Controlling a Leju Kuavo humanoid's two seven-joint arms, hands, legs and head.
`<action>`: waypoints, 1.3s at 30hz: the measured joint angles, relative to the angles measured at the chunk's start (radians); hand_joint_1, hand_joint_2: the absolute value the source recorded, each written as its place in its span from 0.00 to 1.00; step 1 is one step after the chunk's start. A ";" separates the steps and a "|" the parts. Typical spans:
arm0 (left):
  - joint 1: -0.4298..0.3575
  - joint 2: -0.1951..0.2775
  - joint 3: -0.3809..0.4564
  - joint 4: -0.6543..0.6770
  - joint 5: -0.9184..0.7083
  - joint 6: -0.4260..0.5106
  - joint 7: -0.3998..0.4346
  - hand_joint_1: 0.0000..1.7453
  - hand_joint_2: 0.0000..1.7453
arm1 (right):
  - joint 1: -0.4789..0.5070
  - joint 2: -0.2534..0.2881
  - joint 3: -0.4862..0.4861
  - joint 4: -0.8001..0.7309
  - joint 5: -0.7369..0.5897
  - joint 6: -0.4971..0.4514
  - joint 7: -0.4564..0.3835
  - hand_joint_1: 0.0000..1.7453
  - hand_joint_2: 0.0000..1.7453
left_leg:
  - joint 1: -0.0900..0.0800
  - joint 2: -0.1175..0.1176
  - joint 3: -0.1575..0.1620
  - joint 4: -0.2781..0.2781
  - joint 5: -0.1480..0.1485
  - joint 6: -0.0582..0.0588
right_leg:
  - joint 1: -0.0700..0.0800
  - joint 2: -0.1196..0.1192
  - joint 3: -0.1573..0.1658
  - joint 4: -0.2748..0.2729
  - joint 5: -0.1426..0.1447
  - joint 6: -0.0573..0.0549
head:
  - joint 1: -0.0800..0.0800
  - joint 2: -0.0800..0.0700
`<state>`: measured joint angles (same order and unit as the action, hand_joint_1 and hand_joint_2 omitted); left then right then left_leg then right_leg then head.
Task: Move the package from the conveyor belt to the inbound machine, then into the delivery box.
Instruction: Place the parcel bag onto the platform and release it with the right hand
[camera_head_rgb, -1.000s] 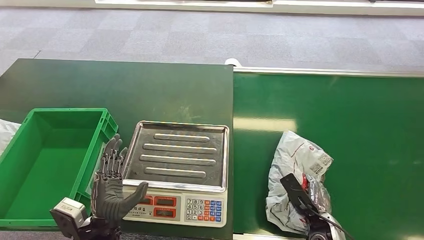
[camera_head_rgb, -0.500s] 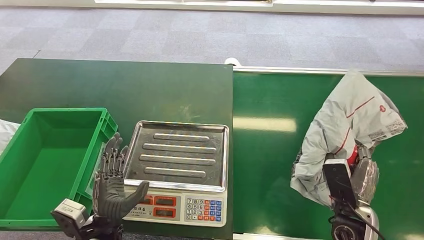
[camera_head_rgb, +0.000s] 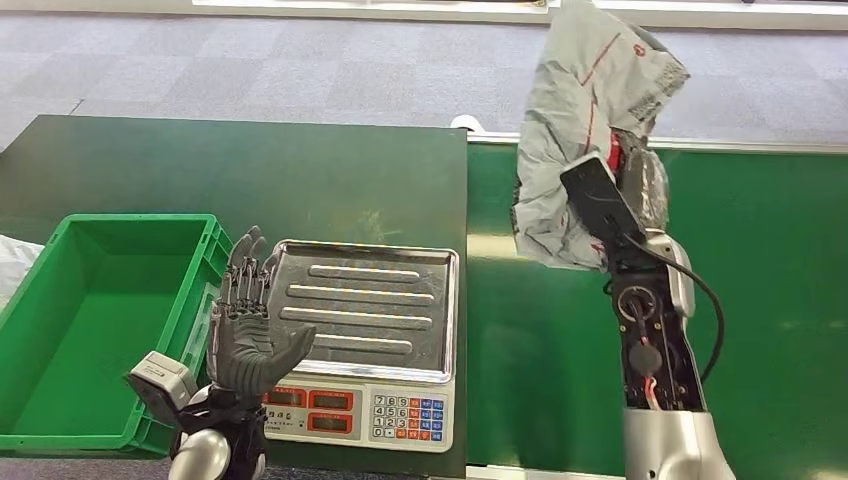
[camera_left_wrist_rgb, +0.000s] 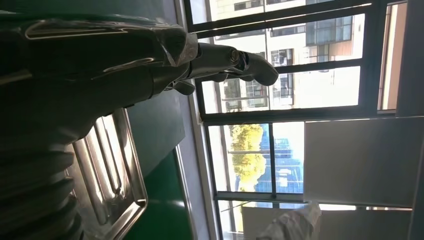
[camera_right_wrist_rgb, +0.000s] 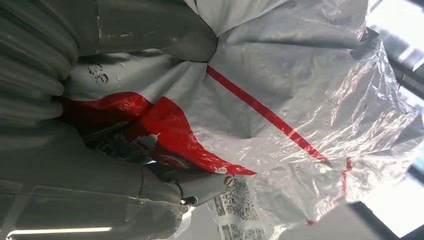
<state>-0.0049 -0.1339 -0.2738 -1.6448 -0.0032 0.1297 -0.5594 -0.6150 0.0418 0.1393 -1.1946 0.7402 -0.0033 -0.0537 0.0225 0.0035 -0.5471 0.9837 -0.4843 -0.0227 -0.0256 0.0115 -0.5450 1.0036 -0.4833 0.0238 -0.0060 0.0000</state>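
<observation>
The package (camera_head_rgb: 590, 110), a crumpled grey plastic mailer with red stripes and a printed label, is up in the air above the green conveyor belt (camera_head_rgb: 760, 300), close to the belt's edge nearest the scale. My right hand (camera_head_rgb: 632, 190) has it gripped from below; in my right wrist view the bag (camera_right_wrist_rgb: 280, 100) bunches tightly around my thumb (camera_right_wrist_rgb: 150, 30), with a red patch and a strip of barcodes pressed near my fingers (camera_right_wrist_rgb: 200, 187). My right arm is raised, forearm nearly upright over the belt.

Beside the belt sits the inbound machine (camera_head_rgb: 360, 340), a weighing scale with a ribbed steel tray and a keypad with red displays along its front, resting on the dark green table (camera_head_rgb: 250, 170). Nothing lies on its tray.

My left hand (camera_head_rgb: 250, 330) is raised at the scale's front corner nearest the box, palm facing back toward my head and fingers extended close together, holding nothing. Just beyond it, a small gap from the scale's side, is the green delivery box (camera_head_rgb: 40, 400), a plastic crate with nothing inside it. Grey carpet (camera_head_rgb: 300, 70) stretches past the table.
</observation>
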 joint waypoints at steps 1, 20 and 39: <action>-0.010 0.000 -0.002 0.006 0.006 -0.002 0.002 0.00 1.00 | -0.042 0.009 0.015 0.058 -0.001 0.018 0.003 1.00 1.00 | 0.000 -0.001 0.000 0.000 0.000 0.000 | 0.000 0.000 0.000 0.000 0.000 0.000 | 0.000 0.000; -0.103 0.006 -0.025 0.070 0.052 -0.008 0.022 0.00 1.00 | -0.271 0.225 0.266 0.650 0.106 0.147 -0.057 1.00 1.00 | 0.000 -0.002 -0.006 0.000 0.000 0.000 | 0.000 -0.002 -0.006 0.000 0.000 0.000 | 0.000 0.000; -0.131 0.026 -0.032 0.111 0.072 0.010 -0.004 0.00 1.00 | -0.253 0.304 0.624 0.660 0.176 0.291 -0.215 1.00 1.00 | 0.000 -0.002 -0.006 0.000 0.000 0.000 | 0.000 -0.002 -0.006 0.000 0.000 0.000 | 0.000 0.000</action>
<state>-0.1357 -0.1081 -0.3059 -1.5337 0.0688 0.1395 -0.5631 -0.8676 0.3456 0.7634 -0.5348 0.9158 0.2873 -0.2691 0.0227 0.0012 -0.5534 0.9838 -0.4839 -0.0232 -0.0253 0.0097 -0.5512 1.0040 -0.4833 0.0237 -0.0056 0.0000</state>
